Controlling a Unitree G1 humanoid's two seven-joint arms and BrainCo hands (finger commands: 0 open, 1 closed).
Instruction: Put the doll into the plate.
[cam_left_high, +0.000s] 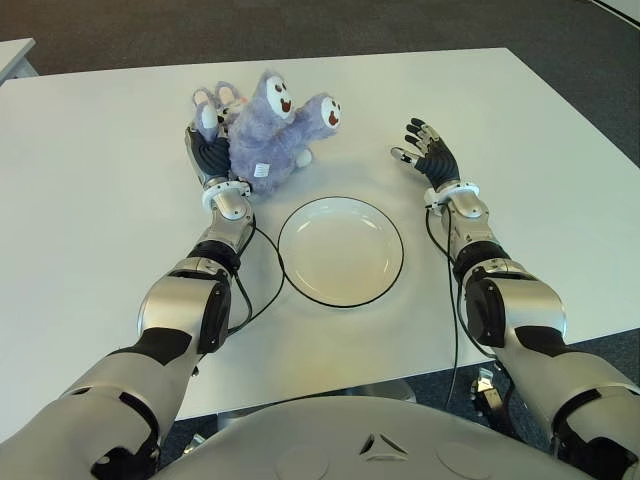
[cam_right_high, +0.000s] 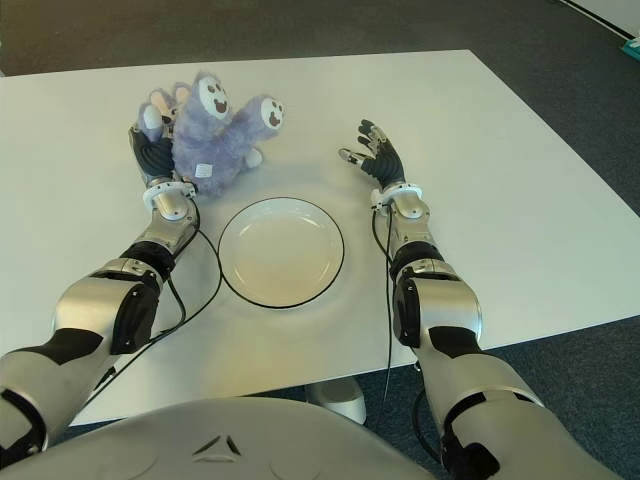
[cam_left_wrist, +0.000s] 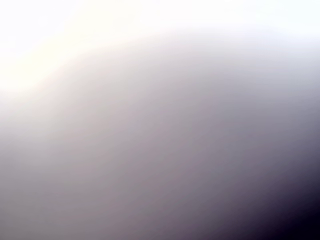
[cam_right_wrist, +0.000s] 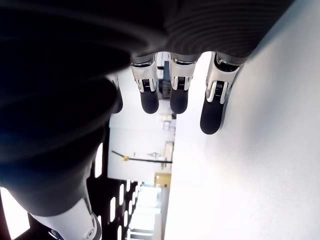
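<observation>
A fluffy purple doll with a white face and white paw pads is at the back left of the white table. My left hand is pressed against the doll's left side, curled around its body. The left wrist view shows only a pale blur, with the doll right against the lens. A white plate with a dark rim lies in front of the doll, between my arms, with nothing in it. My right hand shows to the right of the plate, fingers spread, holding nothing.
Thin black cables run from both wrists along the table past the plate's sides. The table's far edge meets dark carpet. A corner of another table shows at the far left.
</observation>
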